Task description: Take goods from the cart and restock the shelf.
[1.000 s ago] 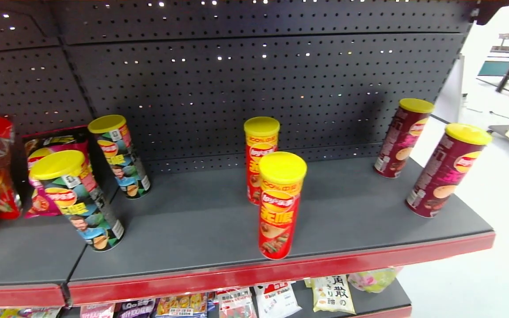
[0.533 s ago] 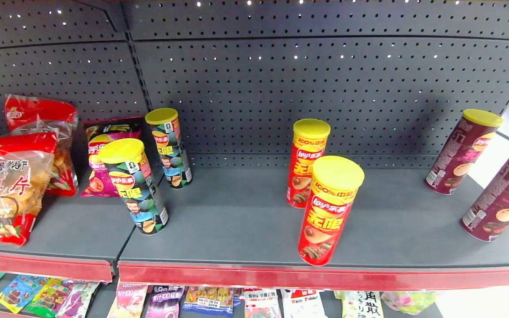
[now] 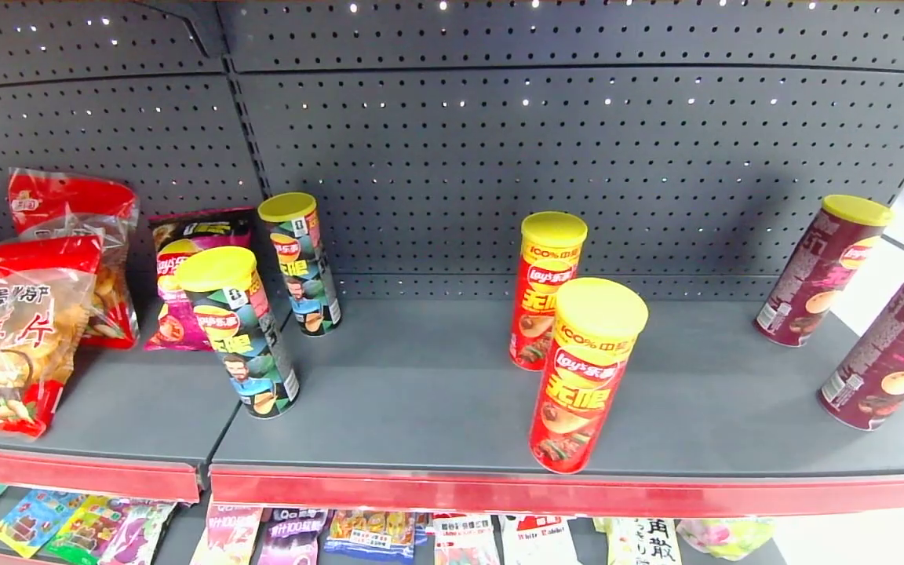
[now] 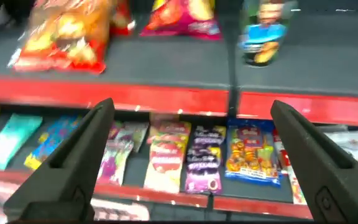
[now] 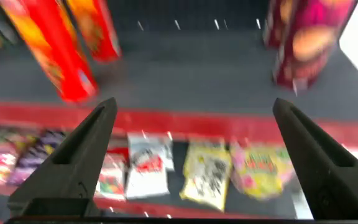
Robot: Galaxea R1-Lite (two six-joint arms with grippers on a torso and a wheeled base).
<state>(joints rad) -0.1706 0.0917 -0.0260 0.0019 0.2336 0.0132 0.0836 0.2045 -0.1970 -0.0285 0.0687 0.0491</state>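
Observation:
The grey shelf (image 3: 436, 392) with a red front edge carries upright chip cans with yellow lids. Two red cans (image 3: 587, 377) stand in the middle, one behind the other. Two dark patterned cans (image 3: 238, 329) stand to their left and two maroon cans (image 3: 821, 271) at the right end. My left gripper (image 4: 191, 104) is open and holds nothing, level with the red shelf edge (image 4: 166, 98) below a patterned can (image 4: 261, 46). My right gripper (image 5: 194, 102) is open and holds nothing, in front of the shelf between a red can (image 5: 55, 50) and a maroon can (image 5: 309, 40).
Snack bags (image 3: 28, 329) lie on the left shelf section, with a pink bag (image 3: 185, 282) to their right. A lower shelf holds several flat candy packets (image 3: 373, 534). A perforated back panel (image 3: 499, 157) closes the rear. Open shelf surface lies between the can groups.
The head view has swung left since a second ago, bringing the snack bags into sight. The cans keep their places on the shelf. Little differs over the last half second.

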